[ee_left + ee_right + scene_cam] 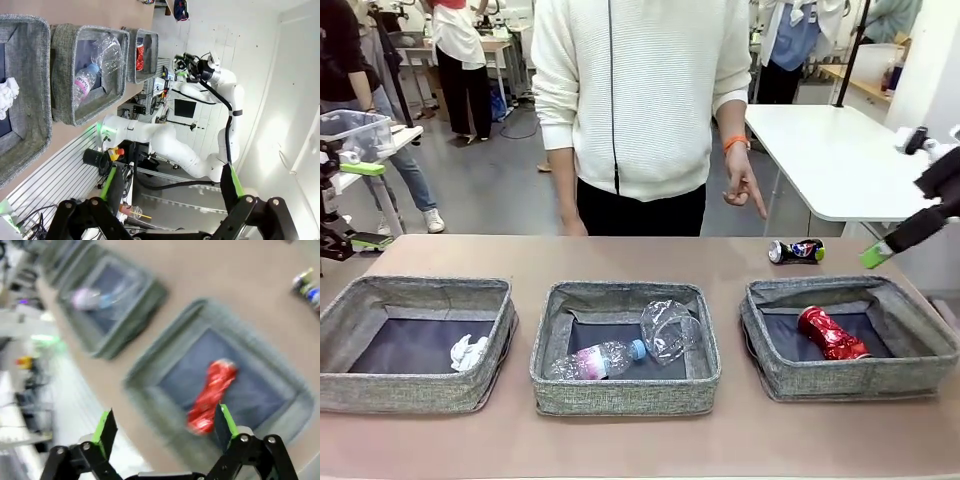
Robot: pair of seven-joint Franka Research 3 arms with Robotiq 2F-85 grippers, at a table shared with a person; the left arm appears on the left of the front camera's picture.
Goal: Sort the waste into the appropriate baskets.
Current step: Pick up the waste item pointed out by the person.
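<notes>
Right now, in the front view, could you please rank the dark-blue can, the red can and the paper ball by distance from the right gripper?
From the right gripper:
1. Dark-blue can, on the table beside it.
2. Red can, in the right basket.
3. Paper ball, in the far-left basket.

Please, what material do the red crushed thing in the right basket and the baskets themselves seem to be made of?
The crushed red can looks like thin painted metal: glossy, with sharp dents and bright highlights. The baskets, such as the right one, look like grey woven fabric: matt, speckled weave, soft, slightly sagging walls. Their dark bottoms seem smoother cloth, though I cannot say for certain.
</notes>
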